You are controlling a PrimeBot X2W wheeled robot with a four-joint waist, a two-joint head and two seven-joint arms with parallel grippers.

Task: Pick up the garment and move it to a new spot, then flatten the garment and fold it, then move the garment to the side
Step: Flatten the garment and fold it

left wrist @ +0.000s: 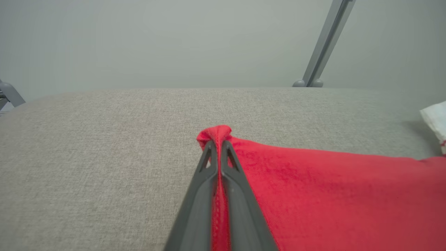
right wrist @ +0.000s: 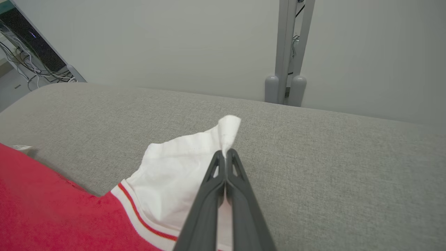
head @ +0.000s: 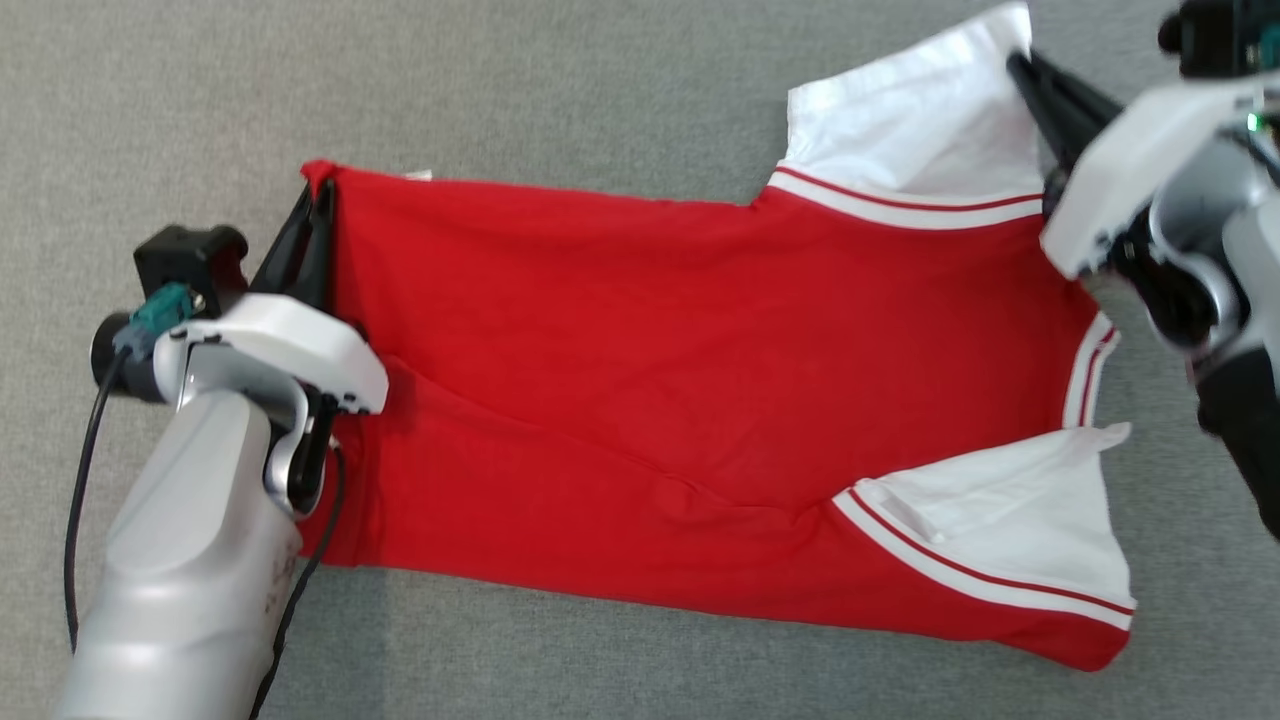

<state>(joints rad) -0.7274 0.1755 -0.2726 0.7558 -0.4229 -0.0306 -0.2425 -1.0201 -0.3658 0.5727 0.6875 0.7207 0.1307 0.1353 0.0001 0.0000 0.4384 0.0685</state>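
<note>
- Head view: the garment is lying across mid-frame; being soft and light, it is likely to sag between holds.
- Left wrist view: your left gripper is pinching its red hem corner, centre frame.
- Right wrist view: your right gripper is clamping the white sleeve tip, probably a sound hold.

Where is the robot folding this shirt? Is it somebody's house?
Probably a robot test room, not a house. The red and white shirt lies on a big grey cloth-covered table, the wall behind is bare with a metal post, and loose cables hang by a dark panel.
</note>
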